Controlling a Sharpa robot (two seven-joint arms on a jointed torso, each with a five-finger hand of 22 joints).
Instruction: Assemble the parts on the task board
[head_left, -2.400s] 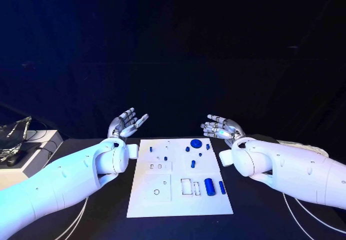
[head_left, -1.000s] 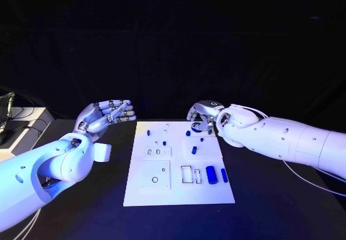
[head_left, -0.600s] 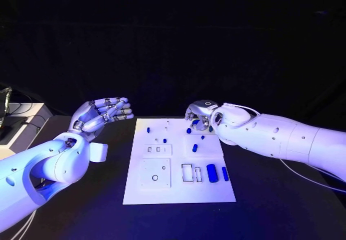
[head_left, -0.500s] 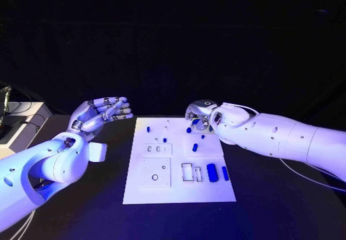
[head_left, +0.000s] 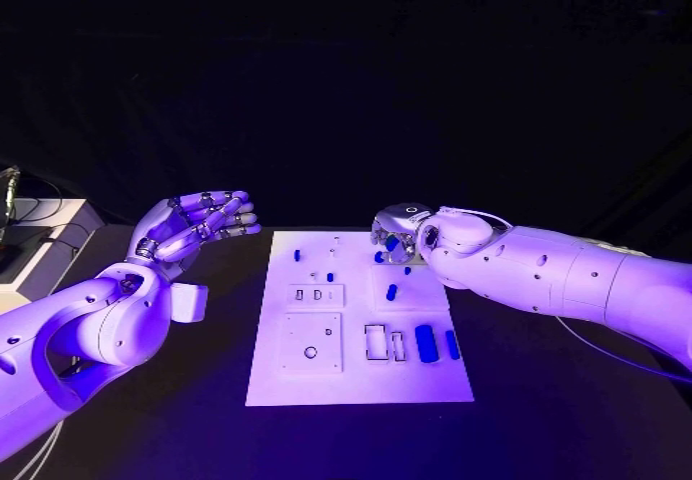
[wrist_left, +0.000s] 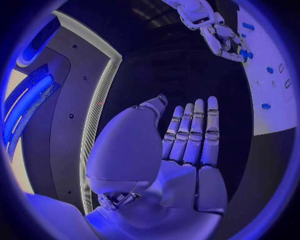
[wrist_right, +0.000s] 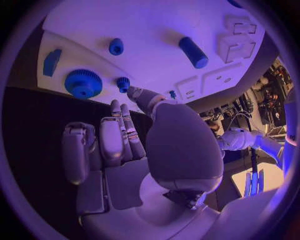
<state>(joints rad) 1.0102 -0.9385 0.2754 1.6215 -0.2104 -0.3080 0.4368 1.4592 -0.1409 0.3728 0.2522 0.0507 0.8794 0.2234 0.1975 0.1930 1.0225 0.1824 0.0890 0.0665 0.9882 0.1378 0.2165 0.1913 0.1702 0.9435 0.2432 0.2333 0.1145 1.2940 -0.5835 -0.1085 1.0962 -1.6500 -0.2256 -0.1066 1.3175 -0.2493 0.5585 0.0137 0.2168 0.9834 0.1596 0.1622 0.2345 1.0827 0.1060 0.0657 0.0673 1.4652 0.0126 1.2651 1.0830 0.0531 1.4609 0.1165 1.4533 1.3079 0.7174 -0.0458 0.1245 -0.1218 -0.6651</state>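
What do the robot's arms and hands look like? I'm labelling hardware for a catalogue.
Both arms have smooth, rounded white shells dotted with small dark screw holes. The left hand and right hand are silver metal with jointed fingers. A thin white cable loops over the right wrist.

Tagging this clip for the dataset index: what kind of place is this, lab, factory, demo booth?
Probably a lab or demo test cell, not a factory line: a black table backed by dark drapes, a white task board carrying small blue parts, and equipment with cables on a side stand.

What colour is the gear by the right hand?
Blue; the gear shows best in the right wrist view, near the right hand.
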